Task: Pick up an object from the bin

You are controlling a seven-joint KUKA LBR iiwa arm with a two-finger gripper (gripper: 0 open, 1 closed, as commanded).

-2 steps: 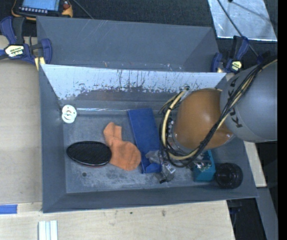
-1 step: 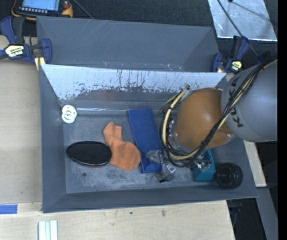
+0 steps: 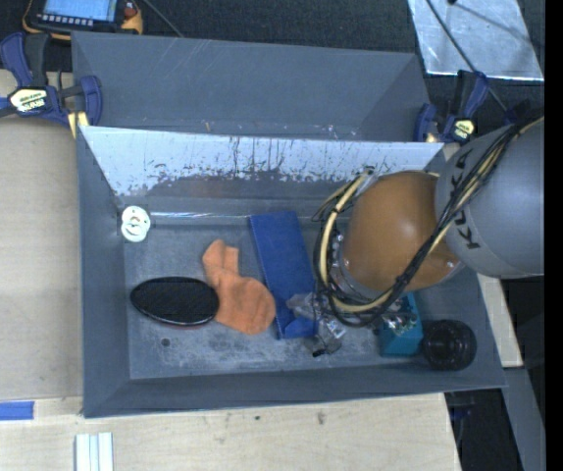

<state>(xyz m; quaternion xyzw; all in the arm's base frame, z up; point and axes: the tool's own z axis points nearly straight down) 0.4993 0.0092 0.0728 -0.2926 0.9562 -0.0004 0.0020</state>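
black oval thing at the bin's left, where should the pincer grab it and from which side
Probably across its narrow middle, from straight above: the black oval lies flat with bare bin floor along both long edges, while the orange cloth crowds its right end.

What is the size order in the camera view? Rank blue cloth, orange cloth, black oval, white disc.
1. Blue cloth, largest, though its lower end is partly hidden.
2. Orange cloth and black oval: about alike, so unranked.
3. White disc, smallest.
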